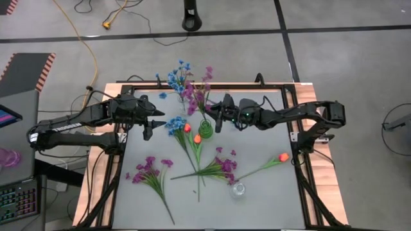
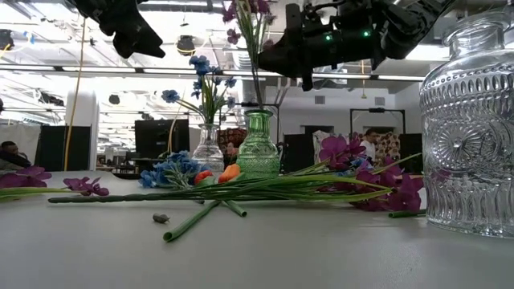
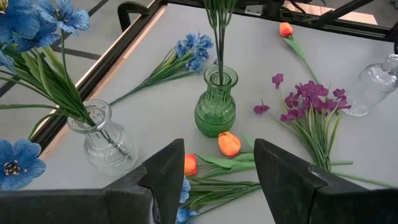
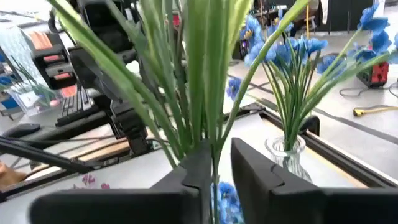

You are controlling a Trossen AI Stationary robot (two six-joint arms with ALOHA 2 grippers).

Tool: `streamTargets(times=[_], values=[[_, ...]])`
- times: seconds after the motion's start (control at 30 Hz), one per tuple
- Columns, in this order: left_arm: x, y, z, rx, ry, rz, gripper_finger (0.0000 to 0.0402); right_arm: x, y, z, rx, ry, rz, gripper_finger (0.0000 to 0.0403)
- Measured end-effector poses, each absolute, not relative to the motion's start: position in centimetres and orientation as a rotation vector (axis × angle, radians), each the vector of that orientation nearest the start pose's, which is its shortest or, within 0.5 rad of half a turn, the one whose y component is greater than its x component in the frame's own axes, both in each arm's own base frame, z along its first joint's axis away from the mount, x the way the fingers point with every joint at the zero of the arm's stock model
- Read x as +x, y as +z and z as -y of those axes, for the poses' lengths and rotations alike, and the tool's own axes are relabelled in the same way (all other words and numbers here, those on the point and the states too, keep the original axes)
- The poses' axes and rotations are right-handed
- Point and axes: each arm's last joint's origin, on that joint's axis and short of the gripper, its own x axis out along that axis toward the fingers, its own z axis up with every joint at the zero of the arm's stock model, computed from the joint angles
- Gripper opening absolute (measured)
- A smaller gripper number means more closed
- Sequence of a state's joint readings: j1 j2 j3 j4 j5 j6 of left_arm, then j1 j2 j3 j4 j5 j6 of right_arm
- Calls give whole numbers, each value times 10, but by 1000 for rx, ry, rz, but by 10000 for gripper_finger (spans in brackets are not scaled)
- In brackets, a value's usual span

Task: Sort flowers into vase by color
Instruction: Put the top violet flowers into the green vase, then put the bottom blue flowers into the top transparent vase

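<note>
Bench [image 1: 257, 199]: we see a pale grey work surface in a black frame, with flowers and three vases spread across it.
Left arm: we find it raised over the bench's left side; its pincer [image 3: 214, 177] stands apart and holds nothing, hanging to the left of the loose blue sprig's flowers.
Right arm: it reaches in from the right, its pincer [image 4: 217, 171] up at the stems of the purple-magenta sprig [image 2: 250, 18] that stands in the green vase; the fingers [image 4: 258, 168] show a narrow gap with the stems between them, and we cannot tell whether they grip.
Green ribbed glass vase [image 1: 205, 130]: upright near the bench's middle.
Clear glass vase with blue flowers [image 3: 102, 140]: upright near the far edge, beside the green one.
Clear patterned glass vase [image 1: 238, 188]: upright near the front, no flowers in it.
Loose purple sprigs: one bunch [image 1: 149, 172] lies front left, another [image 1: 221, 168] lies at the middle, just beside the clear patterned vase.
Loose blue sprig [image 1: 175, 124]: we see it lying left of the green vase.
Single orange tulip [image 1: 283, 156]: it lies at the right side.
</note>
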State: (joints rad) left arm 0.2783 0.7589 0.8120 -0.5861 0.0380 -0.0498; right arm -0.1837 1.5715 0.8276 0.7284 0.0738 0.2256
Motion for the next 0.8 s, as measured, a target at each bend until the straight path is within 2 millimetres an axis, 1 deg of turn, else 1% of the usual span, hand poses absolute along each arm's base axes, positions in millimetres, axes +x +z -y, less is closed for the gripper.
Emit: streamTargets(times=[0.17, 0.43, 0.57, 0.7, 0.8], values=[[148, 309, -41, -169, 258, -519, 180, 325, 248, 64, 209, -269, -42, 149], [144, 303, -40, -342, 300, -563, 180, 301, 263, 61, 185, -287, -188, 206], [141, 298, -39, -507, 361, -603, 180, 287, 271, 58, 187, -290, -230, 221], [141, 291, -39, -652, 432, -662, 180, 273, 280, 58, 188, -300, -260, 223], [147, 285, -41, -733, 481, -697, 180, 263, 284, 59, 191, -314, -285, 223]])
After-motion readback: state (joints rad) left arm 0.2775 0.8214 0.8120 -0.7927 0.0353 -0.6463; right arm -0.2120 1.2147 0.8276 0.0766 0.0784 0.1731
